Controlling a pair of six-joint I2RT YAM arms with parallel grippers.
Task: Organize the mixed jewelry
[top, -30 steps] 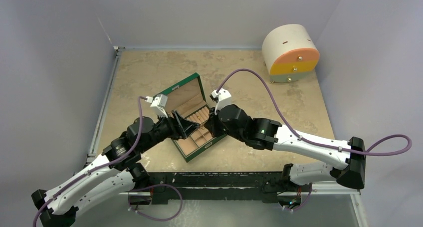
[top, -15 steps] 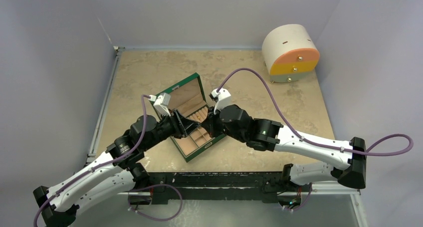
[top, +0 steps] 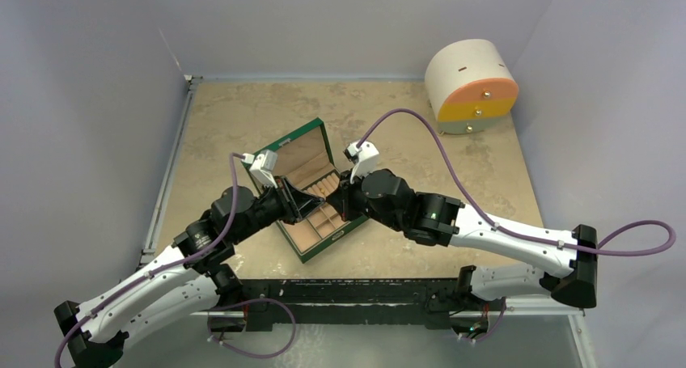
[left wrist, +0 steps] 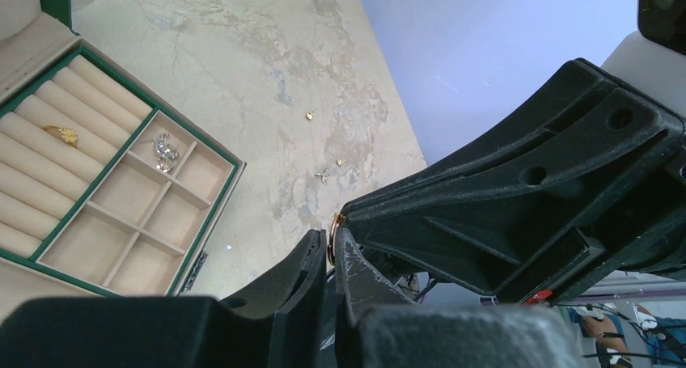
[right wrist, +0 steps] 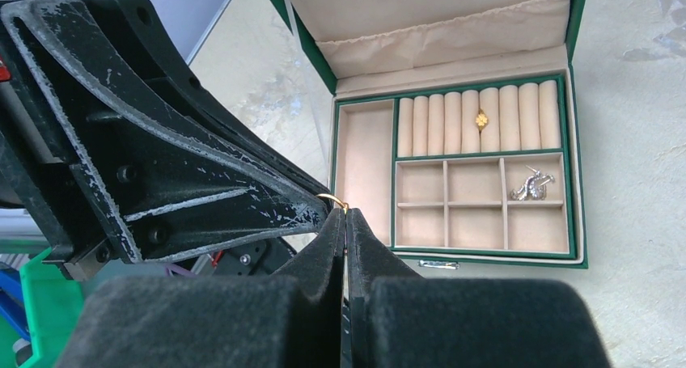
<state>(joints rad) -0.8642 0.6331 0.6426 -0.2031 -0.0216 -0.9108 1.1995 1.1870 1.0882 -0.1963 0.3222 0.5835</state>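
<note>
My left claw [left wrist: 328, 243] is pinched narrow on a small gold ring [left wrist: 330, 237], low in the middle of its own view. My right claw [right wrist: 346, 219] meets it tip to tip, fingers drawn together to a hairline. The ring touches their tips, but whether they grip it I cannot tell. In the top view the two meet over the near right part of the open green box [top: 299, 154], at the centre of the counter [top: 243, 117]. Inside the box a gold piece [right wrist: 480, 119] sits on the ring rolls, and a silver earring [right wrist: 530, 184] lies in the upper right small compartment. Three tiny loose pieces [left wrist: 322, 175] lie on bare counter beyond the box's edge, mid-frame in the left wrist view. Open counter runs from the box to the round cabinet [top: 472, 85] at the upper right, near the wall.
</note>
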